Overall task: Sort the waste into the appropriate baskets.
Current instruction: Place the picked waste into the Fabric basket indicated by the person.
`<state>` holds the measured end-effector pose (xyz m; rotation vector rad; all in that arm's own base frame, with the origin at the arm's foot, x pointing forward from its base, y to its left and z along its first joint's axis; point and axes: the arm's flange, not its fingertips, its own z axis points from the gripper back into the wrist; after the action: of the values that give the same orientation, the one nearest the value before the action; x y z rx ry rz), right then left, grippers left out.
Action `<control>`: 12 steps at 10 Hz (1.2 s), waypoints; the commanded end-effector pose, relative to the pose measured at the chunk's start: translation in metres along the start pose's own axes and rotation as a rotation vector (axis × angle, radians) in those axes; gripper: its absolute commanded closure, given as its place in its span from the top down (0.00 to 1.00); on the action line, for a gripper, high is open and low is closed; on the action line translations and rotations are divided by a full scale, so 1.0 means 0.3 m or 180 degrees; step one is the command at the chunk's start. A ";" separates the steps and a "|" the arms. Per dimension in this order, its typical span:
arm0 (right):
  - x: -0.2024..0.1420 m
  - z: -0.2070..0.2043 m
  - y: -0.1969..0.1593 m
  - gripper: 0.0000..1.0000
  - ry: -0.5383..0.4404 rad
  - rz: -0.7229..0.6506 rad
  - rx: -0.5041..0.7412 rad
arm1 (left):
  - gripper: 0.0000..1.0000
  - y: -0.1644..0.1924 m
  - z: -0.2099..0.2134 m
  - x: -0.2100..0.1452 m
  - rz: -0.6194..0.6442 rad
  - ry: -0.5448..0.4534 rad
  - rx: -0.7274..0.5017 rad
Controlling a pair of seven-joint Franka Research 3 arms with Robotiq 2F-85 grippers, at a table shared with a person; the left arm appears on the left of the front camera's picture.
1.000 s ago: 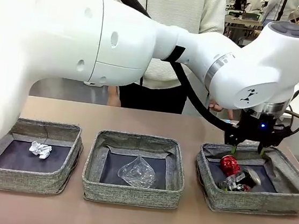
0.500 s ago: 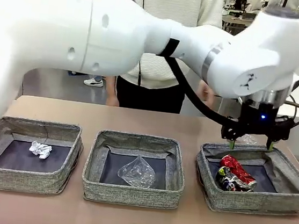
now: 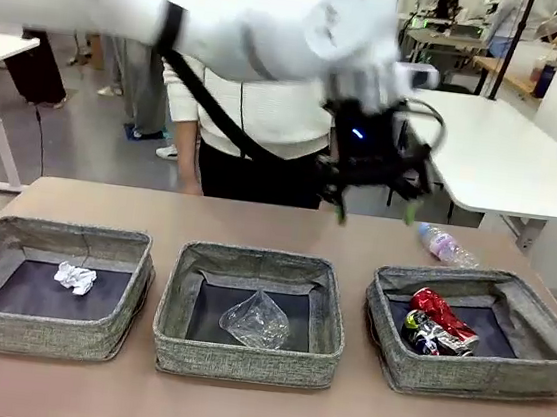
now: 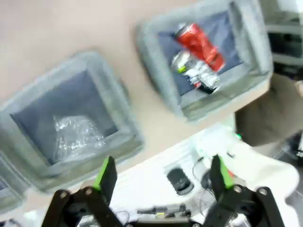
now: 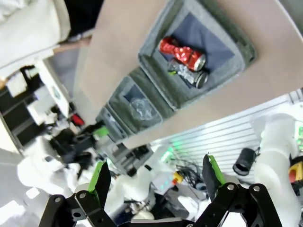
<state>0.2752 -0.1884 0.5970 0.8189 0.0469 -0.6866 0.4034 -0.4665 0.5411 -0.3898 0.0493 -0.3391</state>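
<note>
1. Left gripper (image 3: 372, 207): jaws spread, nothing held, raised above the table's far edge behind the gap between the middle and right bins.
2. Right gripper (image 5: 156, 179): fingers spread, nothing between them, high above the table.
3. Right bin (image 3: 476, 333): dented red can (image 3: 440, 313) lies touching the dented dark-blue can (image 3: 423, 336).
4. Small clear bottle (image 3: 445, 246) lies on the table just behind that bin.
5. Middle bin: wrinkly clear plastic piece (image 3: 255, 320).
6. Left bin (image 3: 46, 287): small white paper wad (image 3: 75, 278).

We see rough woven cloth baskets (image 3: 241, 357), a glossy crumpled metal can (image 3: 442, 315), crinkly clear plastic (image 3: 256, 320), and a matt counter (image 3: 236, 405).
</note>
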 end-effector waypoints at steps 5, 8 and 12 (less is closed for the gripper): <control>0.160 -0.276 0.342 1.00 0.1461 0.0318 -0.0314 | 1.00 0.870 0.330 -0.364 0.1218 0.0194 -0.1253; 0.205 -0.309 0.369 1.00 0.1955 0.0245 0.0056 | 1.00 1.135 0.432 -0.612 0.2032 -0.0018 -0.1832; 0.285 -0.246 0.274 1.00 0.2507 0.0058 0.0187 | 1.00 1.376 0.399 -1.151 0.2903 -0.1585 -0.2770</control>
<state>0.4084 -0.1091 0.5464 1.0895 0.6988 -0.3192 0.2737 0.0524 0.5094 -1.1426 0.0713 0.6197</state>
